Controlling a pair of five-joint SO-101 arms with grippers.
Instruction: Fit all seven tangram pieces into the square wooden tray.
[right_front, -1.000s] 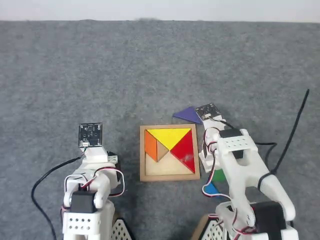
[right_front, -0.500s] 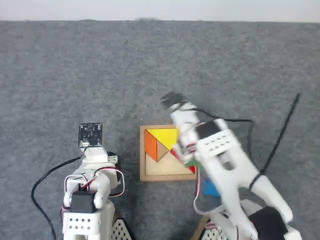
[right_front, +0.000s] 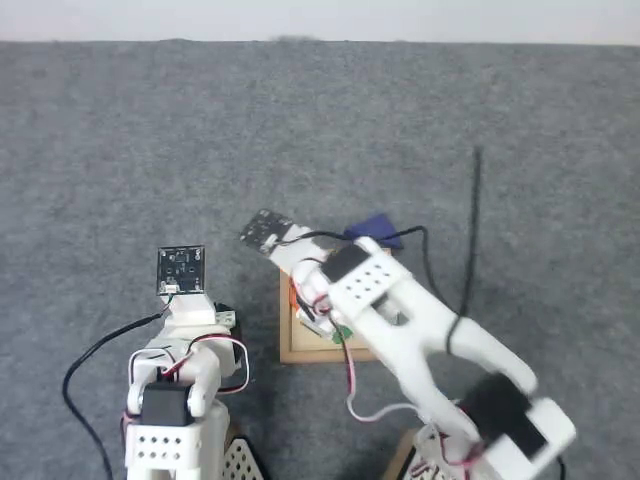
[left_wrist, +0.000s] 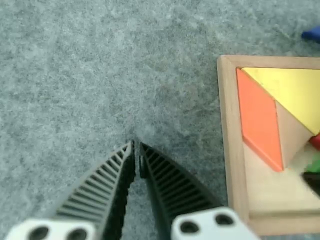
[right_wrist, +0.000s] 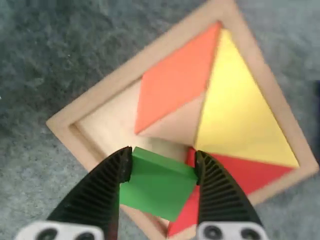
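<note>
Over the tray (right_wrist: 135, 72), right gripper (right_wrist: 162, 157) clamps the green piece (right_wrist: 157, 187) above bare wood near the orange piece (right_wrist: 175, 82). Placing step, seemingly. Next: align with gap, lower. Left gripper (left_wrist: 136, 149) narrow, empty, over carpet (left_wrist: 75, 75) beside tray.

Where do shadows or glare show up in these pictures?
High view: the grey mat is evenly lit, with no hard shadows and no glare on the wooden tray. Right wrist view: the green piece held in the right gripper and the yellow piece look matte, without bright spots. Left wrist view: only a faint shadow on the mat by the left gripper.
</note>
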